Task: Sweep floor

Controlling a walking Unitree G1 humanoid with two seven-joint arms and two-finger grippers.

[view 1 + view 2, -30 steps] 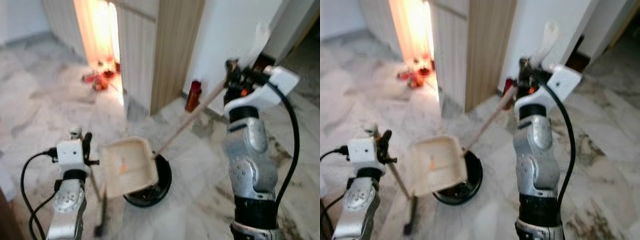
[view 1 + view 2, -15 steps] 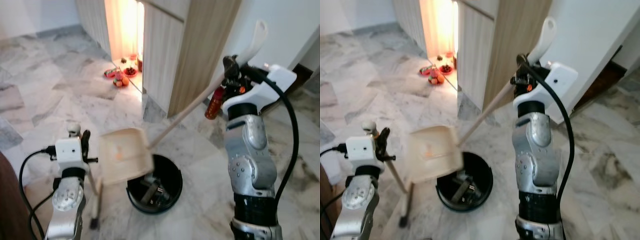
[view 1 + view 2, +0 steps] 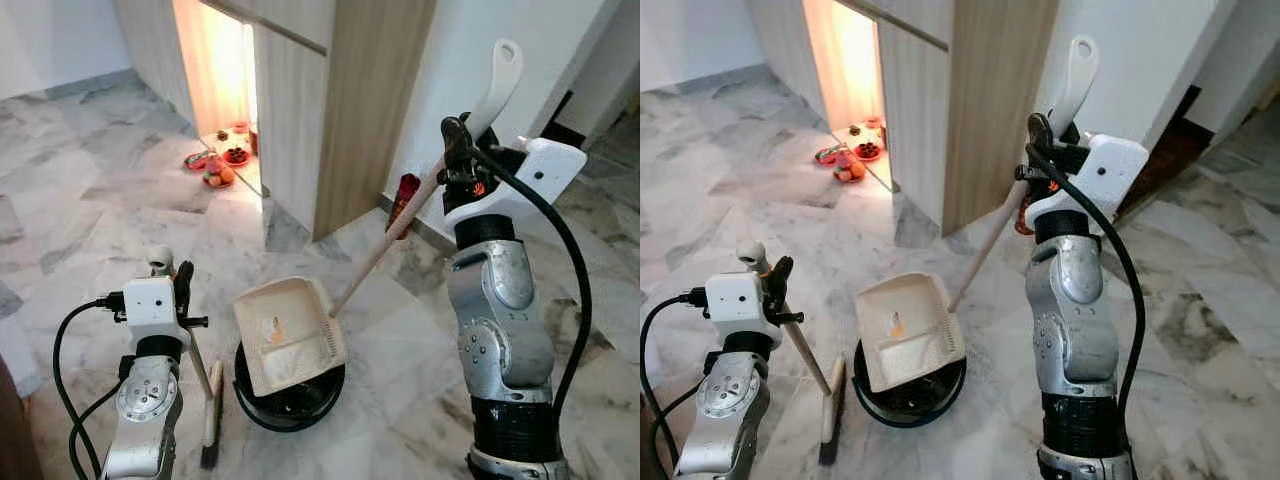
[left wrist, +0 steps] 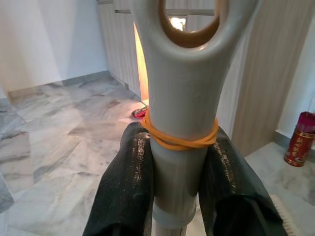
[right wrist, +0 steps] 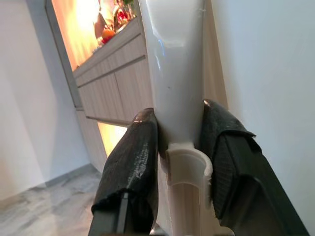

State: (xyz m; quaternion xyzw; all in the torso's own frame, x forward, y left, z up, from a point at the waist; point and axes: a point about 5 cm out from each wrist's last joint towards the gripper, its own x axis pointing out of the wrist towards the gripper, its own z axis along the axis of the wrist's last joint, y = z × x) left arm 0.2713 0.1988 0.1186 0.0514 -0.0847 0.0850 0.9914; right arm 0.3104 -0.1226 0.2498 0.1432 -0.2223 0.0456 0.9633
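My right gripper is shut on the white grip of a cream dustpan, just above its long wooden handle. The pan hangs tilted over a black round bin on the marble floor, covering most of the opening. My left gripper is shut on the top of a broom handle ringed by an orange rubber band. The broom slants down to the floor just left of the bin. In both wrist views the black fingers press on either side of the handle.
A wooden cabinet stands ahead, with a lit alcove and red offerings on the floor to its left. A red canister stands by the white wall. A dark doorway lies at far right. Marble floor spreads all around.
The view has shifted with my head. The dustpan has come slightly down and to the right, from partly over the bin to over most of its opening. Both grippers keep their hold.
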